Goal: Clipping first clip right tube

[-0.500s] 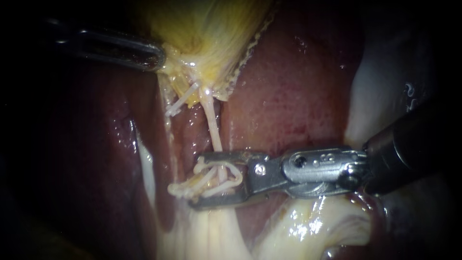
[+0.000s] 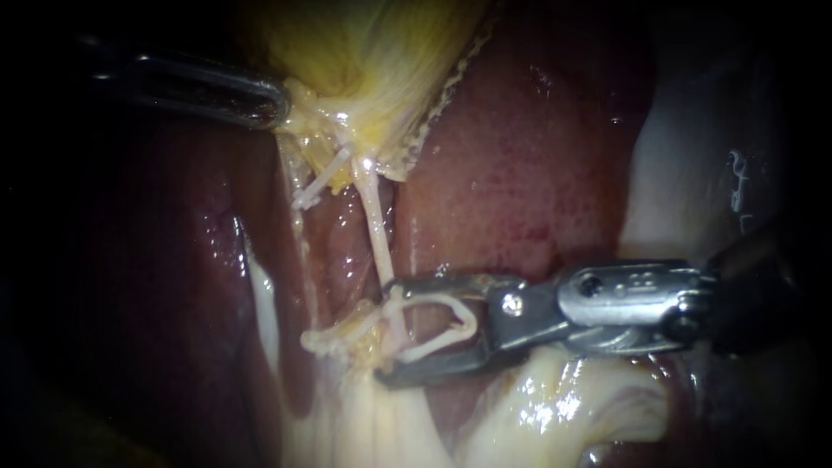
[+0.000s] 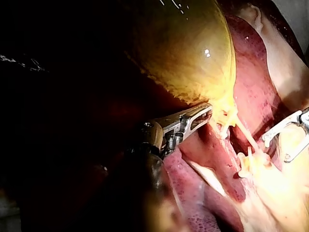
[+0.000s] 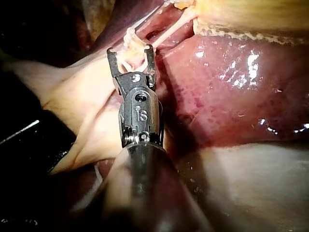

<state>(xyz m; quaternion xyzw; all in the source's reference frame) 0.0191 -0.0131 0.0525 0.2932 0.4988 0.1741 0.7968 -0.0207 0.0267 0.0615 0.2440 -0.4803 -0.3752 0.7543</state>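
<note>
The right tube (image 2: 379, 230), a thin pale strand, runs down from the yellow gallbladder (image 2: 373, 61) and passes between the jaws of my right instrument (image 2: 386, 329) near their tips. Those jaws stand wide apart and carry a white clip (image 2: 446, 325), its legs lying along both jaws and its bend toward the hinge. The right wrist view shows the same jaws (image 4: 130, 50) straddling the pale strands. My left instrument (image 2: 273, 104) comes in from the upper left and grips the gallbladder's lower edge, which is pulled toward it. Its jaws (image 3: 206, 112) lie together on the yellow tissue.
Dark red liver (image 2: 520, 173) lies behind and to the right of the tube. Left of the right tube a short white piece (image 2: 321, 184) crosses a thinner strand. A pale tangle (image 2: 334, 340) sits left of the jaw tips. Glistening pale tissue (image 2: 555, 407) lies under my right instrument.
My right instrument has drawn back to the right with the clip, so the tube now sits nearer its jaw tips. The left instrument has shifted slightly left, tugging the gallbladder's edge.
</note>
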